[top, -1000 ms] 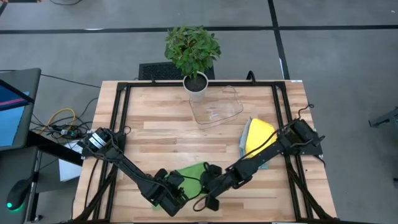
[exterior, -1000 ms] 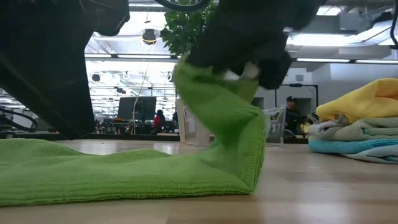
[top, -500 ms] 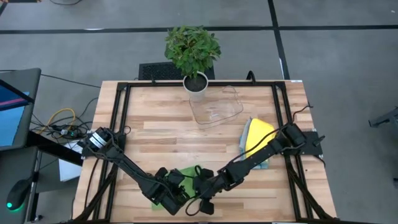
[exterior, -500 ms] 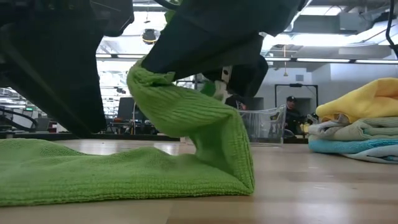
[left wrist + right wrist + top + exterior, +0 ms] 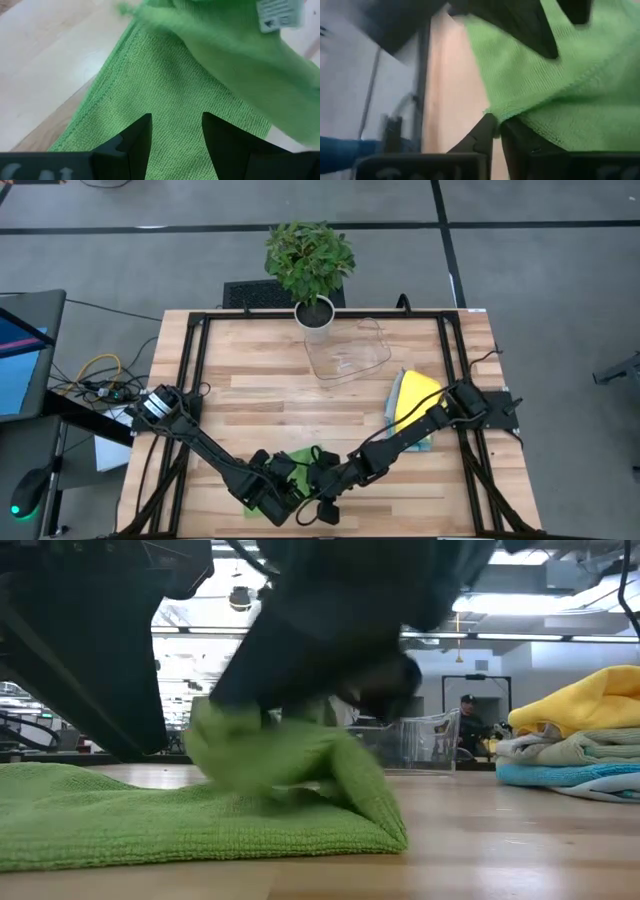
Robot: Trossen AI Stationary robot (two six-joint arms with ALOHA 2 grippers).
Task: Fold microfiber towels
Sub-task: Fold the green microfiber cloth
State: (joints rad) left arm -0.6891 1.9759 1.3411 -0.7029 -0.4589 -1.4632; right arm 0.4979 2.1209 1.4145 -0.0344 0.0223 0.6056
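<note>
Where wooden table meets grey floor, potted plant.

Green towel: microfiber cloth, flat on the tabletop near the front edge, left of centre; one edge lifted and doubled back over itself; white care label on the raised part.
Towel stack: yellow cloth on top, grey and blue beneath, folded, near the right edge.
</note>
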